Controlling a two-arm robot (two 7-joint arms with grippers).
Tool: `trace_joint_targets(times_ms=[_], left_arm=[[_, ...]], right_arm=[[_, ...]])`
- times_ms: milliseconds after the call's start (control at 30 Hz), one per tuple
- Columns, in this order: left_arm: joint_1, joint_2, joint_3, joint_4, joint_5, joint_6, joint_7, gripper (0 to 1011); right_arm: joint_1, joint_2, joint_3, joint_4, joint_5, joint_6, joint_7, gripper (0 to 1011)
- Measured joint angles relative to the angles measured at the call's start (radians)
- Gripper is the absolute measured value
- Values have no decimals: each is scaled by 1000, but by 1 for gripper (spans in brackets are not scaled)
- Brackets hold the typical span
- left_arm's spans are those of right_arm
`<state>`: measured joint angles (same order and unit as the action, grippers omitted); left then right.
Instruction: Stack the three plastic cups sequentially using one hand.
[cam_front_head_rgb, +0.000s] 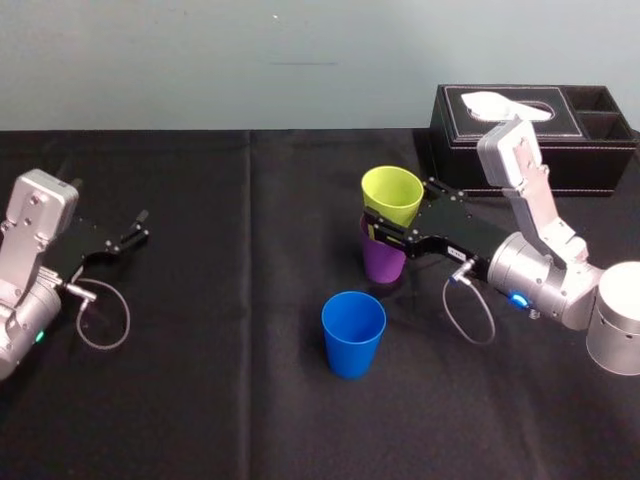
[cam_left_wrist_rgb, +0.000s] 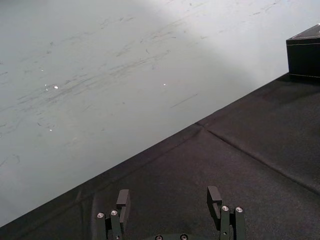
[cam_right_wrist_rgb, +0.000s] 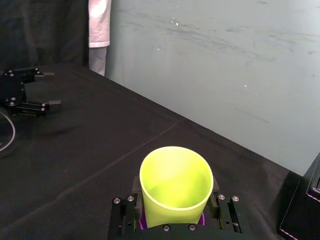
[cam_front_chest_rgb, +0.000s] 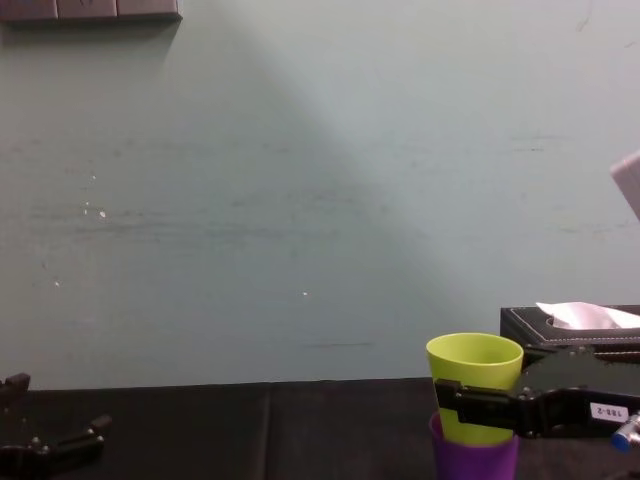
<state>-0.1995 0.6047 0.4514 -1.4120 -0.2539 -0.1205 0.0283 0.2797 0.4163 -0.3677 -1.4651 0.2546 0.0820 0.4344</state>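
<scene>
Two cups are nested: yellow-green cup (cam_front_head_rgb: 392, 195) sits partway in purple cup (cam_front_head_rgb: 383, 262) on the desk (cam_front_head_rgb: 220, 380); blue cup (cam_front_head_rgb: 353, 333) stands alone nearby, closer to the robot. Right pincer (cam_front_head_rgb: 398, 206) is opening around the yellow-green cup's wall, just above the purple rim. Left pincer (cam_front_head_rgb: 140, 226) is parked at desk's left, fingers (cam_left_wrist_rgb: 123, 199) spread, holding nothing. We judge the cups light, thin-walled & smooth, so prob. slippery and apt to flex; we advise a gentle hold across the wall, below the rim.

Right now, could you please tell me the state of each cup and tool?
yellow-green cup: being released, nested in the purple cup.
purple cup: upright, holding the yellow-green one.
blue cup: upright, empty, standing apart.
right tool: opening around yellow-green cup.
left tool: open, idle.
</scene>
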Motion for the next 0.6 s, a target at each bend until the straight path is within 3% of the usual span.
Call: trace_joint_targets(times_ms=[100,433,600], left_arm=[[0,0,0,0,0,0,0,1011],[0,0,0,0,0,0,0,1011],[0,0,0,0,0,0,0,1011]], right_arm=[[0,0,0,-1,0,1,0,754],[1,0,0,-2,-1,2,0,1003],[1,0,0,-2,-1,3,0,1002]])
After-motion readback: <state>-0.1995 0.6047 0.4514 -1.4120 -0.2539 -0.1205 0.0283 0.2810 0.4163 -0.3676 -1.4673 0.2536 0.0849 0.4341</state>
